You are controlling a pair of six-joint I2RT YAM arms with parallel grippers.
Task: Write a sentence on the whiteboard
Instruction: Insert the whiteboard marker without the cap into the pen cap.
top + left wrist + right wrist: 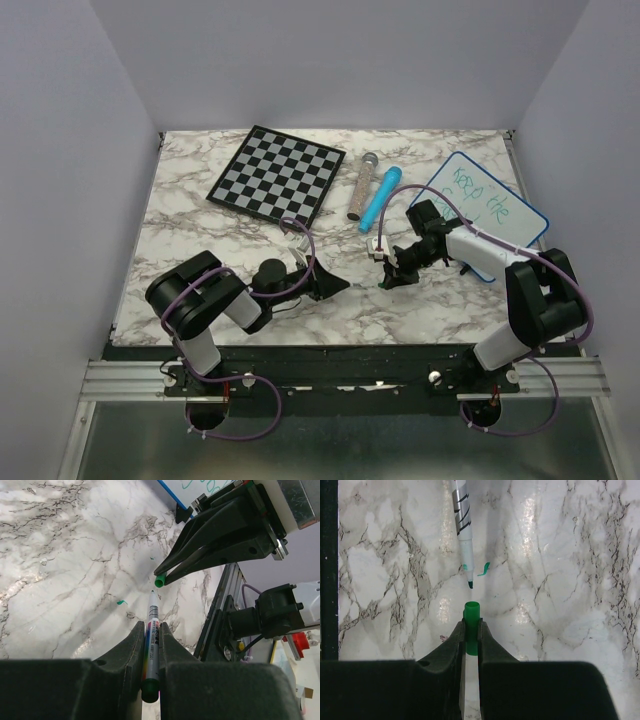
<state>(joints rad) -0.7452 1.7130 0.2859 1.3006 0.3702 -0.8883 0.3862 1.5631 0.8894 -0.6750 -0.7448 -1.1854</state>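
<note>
The whiteboard [500, 215], white with a blue rim, lies at the right under my right arm; its corner shows in the left wrist view [184, 490]. Green words "Keep the" [482, 193] and a partly hidden second line are on it. My left gripper [338, 285] [150, 629] is shut on an uncapped grey marker [152, 640], its tip pointing at my right gripper [388, 280] [471, 626]. The right gripper is shut on the green cap [471, 622] [159, 581], open end facing the marker tip [470, 584]. A small gap separates tip and cap.
A black-and-white chessboard [278, 173] lies at the back left. A grey glittery cylinder [358, 190] and a blue tube [379, 197] lie between it and the whiteboard. Small green marks [483, 569] are on the marble under the marker. A metal rail [340, 378] runs along the near edge.
</note>
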